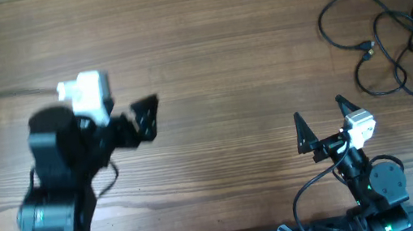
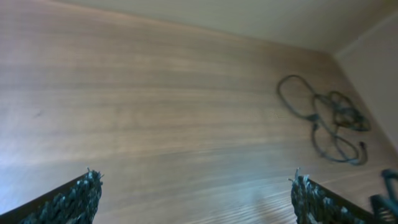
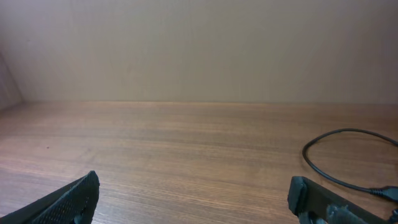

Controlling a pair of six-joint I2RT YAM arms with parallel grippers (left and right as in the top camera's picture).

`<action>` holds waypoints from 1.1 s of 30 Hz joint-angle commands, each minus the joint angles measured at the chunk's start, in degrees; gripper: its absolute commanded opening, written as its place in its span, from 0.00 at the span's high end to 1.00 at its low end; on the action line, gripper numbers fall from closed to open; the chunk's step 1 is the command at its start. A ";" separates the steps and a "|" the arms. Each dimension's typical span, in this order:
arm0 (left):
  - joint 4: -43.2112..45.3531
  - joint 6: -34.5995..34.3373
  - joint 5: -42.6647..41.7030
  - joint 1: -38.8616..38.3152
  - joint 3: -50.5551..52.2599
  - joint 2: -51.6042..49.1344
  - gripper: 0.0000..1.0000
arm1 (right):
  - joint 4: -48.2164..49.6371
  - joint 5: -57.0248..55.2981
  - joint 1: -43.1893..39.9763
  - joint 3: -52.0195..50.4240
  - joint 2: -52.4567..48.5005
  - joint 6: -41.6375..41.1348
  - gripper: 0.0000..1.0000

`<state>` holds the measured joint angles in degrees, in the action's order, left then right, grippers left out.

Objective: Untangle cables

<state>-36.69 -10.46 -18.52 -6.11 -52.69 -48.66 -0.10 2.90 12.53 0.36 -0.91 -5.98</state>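
Thin black cables (image 1: 366, 46) lay tangled at far-right of brown wooden tabletop (image 1: 205, 50). Left claw (image 1: 144, 118) and right claw (image 1: 318, 109) were spread, empty, well apart from cables. Best move seemed to be right claw pinching free plug end; knot core blurry, possibly tight.

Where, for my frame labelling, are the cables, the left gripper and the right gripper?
cables (image 2: 341, 113), left wrist view, the tangle's knotted middle.
left gripper (image 1: 149, 117), overhead view, midway between its open fingertips.
right gripper (image 1: 317, 107), overhead view, midway between its open fingertips.

Brown wood-grain worktop (image 1: 204, 42), grain running L-R in overhead view. Plain pale beige wall (image 3: 199, 43) meets its far edge.
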 commanded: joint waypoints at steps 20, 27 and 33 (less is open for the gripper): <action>44.06 1.27 10.19 5.49 50.77 46.49 0.00 | 0.13 0.74 -0.17 -0.04 0.33 -0.57 0.00; 32.63 0.63 11.08 5.51 52.37 48.50 0.00 | 0.13 0.76 -0.17 -0.04 0.33 -0.59 0.00; 32.83 0.66 11.15 5.49 52.37 48.39 0.00 | 0.13 0.76 -0.17 -0.04 0.33 -0.57 0.00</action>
<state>-3.51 -10.13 -7.90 -0.38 -0.60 -0.75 -0.10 2.98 12.53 0.36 -0.95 -5.98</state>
